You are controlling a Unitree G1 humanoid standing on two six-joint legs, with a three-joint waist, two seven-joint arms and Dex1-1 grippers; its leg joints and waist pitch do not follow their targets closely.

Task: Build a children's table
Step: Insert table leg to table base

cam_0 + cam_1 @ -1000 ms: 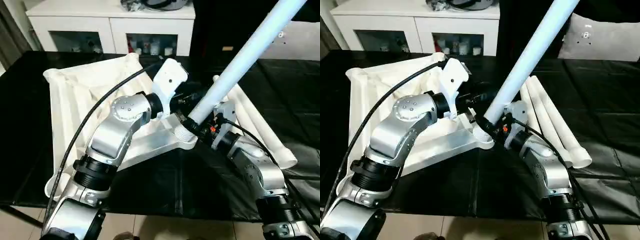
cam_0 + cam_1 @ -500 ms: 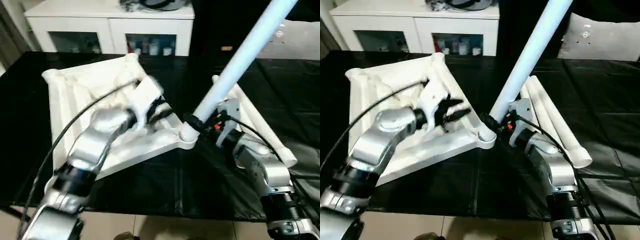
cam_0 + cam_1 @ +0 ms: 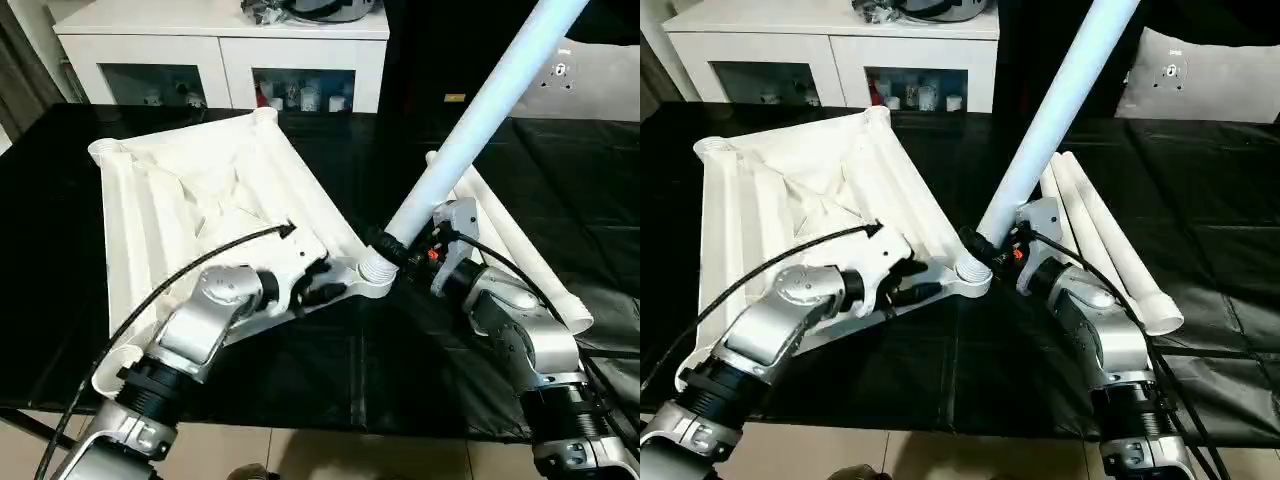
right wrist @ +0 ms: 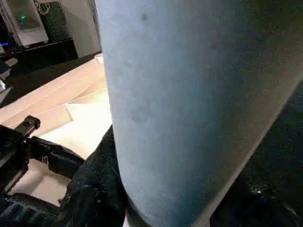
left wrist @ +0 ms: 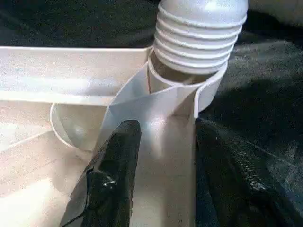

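A black-covered work surface [image 3: 330, 380] stands before a white cabinet [image 3: 220, 45] with glass-fronted doors. On it lies the children's table top [image 3: 200, 220], upside down, ribbed underside showing, one corner toward the robot. Three spare legs [image 3: 1110, 250] lie side by side on the cloth on the robot's right, just beyond the right arm.

The right gripper [image 3: 400, 250] is closed around the fourth leg [image 3: 480, 120] near its lower end; the leg rises steeply, leaning away to the right. Its threaded end [image 5: 199, 35] sits at the mouth of the near corner socket [image 5: 189, 94], with most of the threads exposed above the rim. The leg therefore appears started but not seated.

The left gripper [image 5: 163, 156] has its fingers [image 5: 118, 161] spread narrowly to either side of the rib leading to that socket. Whether the pads press the plastic cannot be told.

Risks, as judged from this arrangement:
- The leg is tilted against the socket axis; turning it so could cross the threads or jam them.
- The top rests loose on smooth cloth; if the left gripper does not brace it, twisting may spin or slide the top.
- A long leg held low gives heavy leverage; a slipping grip could let it topple out of the socket.
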